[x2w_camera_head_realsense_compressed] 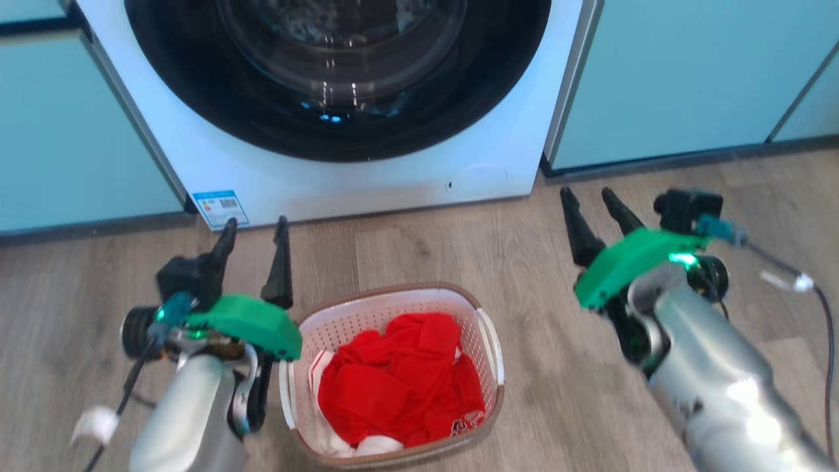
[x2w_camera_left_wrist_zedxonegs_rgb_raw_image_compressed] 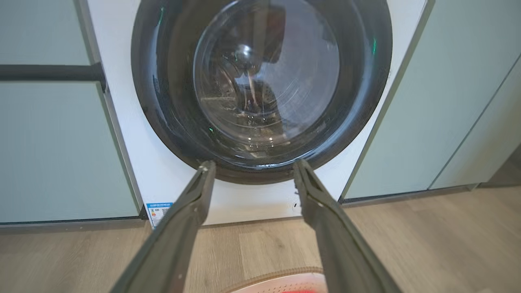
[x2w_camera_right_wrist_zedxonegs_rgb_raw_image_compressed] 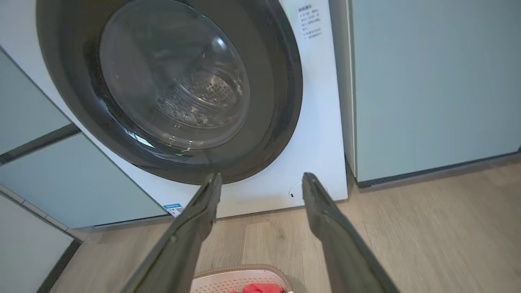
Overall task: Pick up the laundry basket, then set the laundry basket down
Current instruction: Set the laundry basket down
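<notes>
The laundry basket point(x2w_camera_head_realsense_compressed: 488, 357), white with perforated walls and a brown woven-look rim, stands on the wooden floor in front of the washing machine, holding red cloth point(x2w_camera_head_realsense_compressed: 400, 380). My left gripper point(x2w_camera_head_realsense_compressed: 255, 226) hovers open just left of the basket, fingers pointing at the machine. Off to the basket's right, well apart from it, my right gripper point(x2w_camera_head_realsense_compressed: 590, 195) is open too. The basket's far rim point(x2w_camera_left_wrist_zedxonegs_rgb_raw_image_compressed: 281, 274) peeks in at the bottom of the left wrist view between the open gripper point(x2w_camera_left_wrist_zedxonegs_rgb_raw_image_compressed: 252, 167). Its rim point(x2w_camera_right_wrist_zedxonegs_rgb_raw_image_compressed: 244, 272) also shows below the open gripper point(x2w_camera_right_wrist_zedxonegs_rgb_raw_image_compressed: 260, 177) in the right wrist view.
A white washing machine point(x2w_camera_head_realsense_compressed: 393, 177) with a dark round door point(x2w_camera_head_realsense_compressed: 341, 72) stands close behind the basket. Pale green cabinets point(x2w_camera_head_realsense_compressed: 688, 78) flank it on both sides. Bare wooden floor point(x2w_camera_head_realsense_compressed: 537, 262) lies between the basket and the right gripper.
</notes>
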Tool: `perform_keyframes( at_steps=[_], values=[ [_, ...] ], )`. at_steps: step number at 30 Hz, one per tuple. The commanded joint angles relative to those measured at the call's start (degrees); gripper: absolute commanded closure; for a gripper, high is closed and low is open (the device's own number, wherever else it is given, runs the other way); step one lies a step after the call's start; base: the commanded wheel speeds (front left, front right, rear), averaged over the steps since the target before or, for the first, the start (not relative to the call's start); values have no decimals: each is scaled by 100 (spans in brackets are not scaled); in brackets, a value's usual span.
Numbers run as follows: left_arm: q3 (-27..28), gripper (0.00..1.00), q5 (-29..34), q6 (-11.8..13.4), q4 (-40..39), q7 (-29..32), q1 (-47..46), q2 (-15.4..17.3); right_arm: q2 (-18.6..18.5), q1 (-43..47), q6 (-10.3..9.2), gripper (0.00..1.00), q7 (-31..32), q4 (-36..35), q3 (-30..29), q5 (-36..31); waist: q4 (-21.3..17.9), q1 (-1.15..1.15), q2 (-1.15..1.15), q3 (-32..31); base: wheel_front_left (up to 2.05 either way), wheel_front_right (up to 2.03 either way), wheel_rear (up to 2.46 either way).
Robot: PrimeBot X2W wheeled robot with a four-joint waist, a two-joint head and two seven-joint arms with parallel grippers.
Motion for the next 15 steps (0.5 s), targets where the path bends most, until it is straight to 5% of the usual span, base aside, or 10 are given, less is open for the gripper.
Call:
perform_keyframes(
  at_steps=[1, 7, 15],
  values=[
    [427, 0, 111, -5, -413, -45, 39, 9, 75, 248, 41, 0, -77, -467, -165, -510, 35, 1, 0, -94, 0, 0, 0],
    [1144, 0, 568, -235, -1299, -45, 770, -311, 410, 1473, 41, 0, -77, -2025, -1302, -2252, 136, 1, 0, -220, 0, 0, 0],
    [1448, 0, 1072, -484, -1890, -45, 1364, -417, 549, 2585, 41, 0, -77, -3303, -1686, -2770, 194, 1, 0, -315, 0, 0, 0]
  ],
)
